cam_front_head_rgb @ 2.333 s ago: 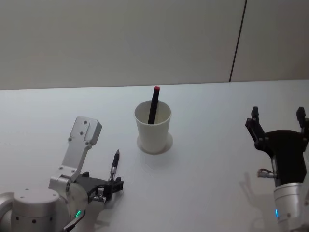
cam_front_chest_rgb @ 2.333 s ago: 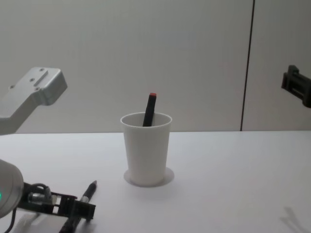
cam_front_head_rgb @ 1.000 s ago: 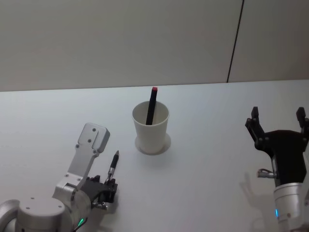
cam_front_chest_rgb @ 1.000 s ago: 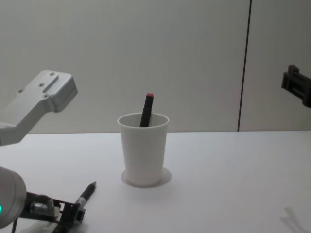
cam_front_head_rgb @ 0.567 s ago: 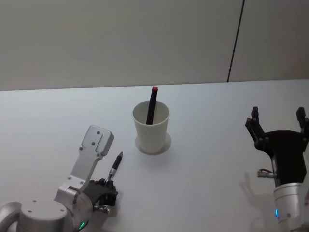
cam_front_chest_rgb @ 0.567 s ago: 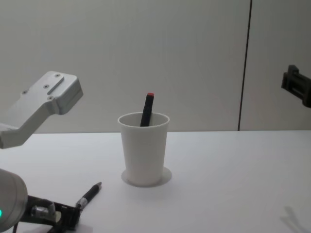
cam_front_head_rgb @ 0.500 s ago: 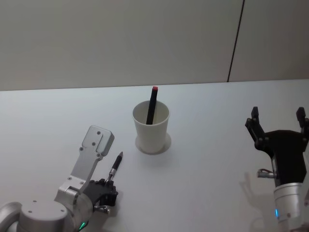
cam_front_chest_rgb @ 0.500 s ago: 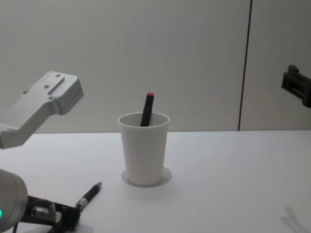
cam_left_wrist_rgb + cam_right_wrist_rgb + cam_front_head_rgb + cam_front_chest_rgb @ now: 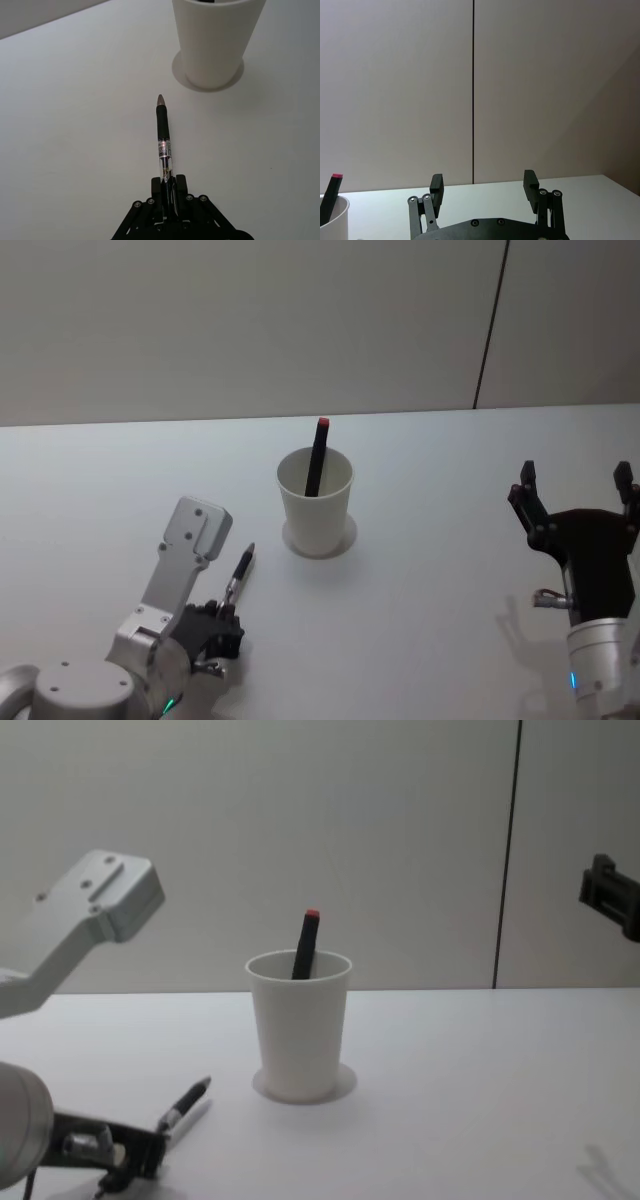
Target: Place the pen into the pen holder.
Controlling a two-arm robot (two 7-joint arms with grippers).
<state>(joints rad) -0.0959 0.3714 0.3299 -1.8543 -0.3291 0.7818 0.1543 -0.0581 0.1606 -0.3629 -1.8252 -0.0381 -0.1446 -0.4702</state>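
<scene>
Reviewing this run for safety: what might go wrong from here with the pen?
The left gripper pinches the pen only at its rear end, so it may pivot or slip when lifted. A red-tipped marker already leans inside the pen holder and could block entry. Striking the rim might tip the holder.

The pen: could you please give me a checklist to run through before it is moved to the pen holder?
1. Grip of left end effector on pen: ok.
2. Tip of pen aimed toward pen holder: ok.
3. Room in pen holder beside red-capped marker: ok.
4. Height of pen over pen holder's rim: not ok, lower.
5. Path free of right end effector, open at right: ok.
</scene>
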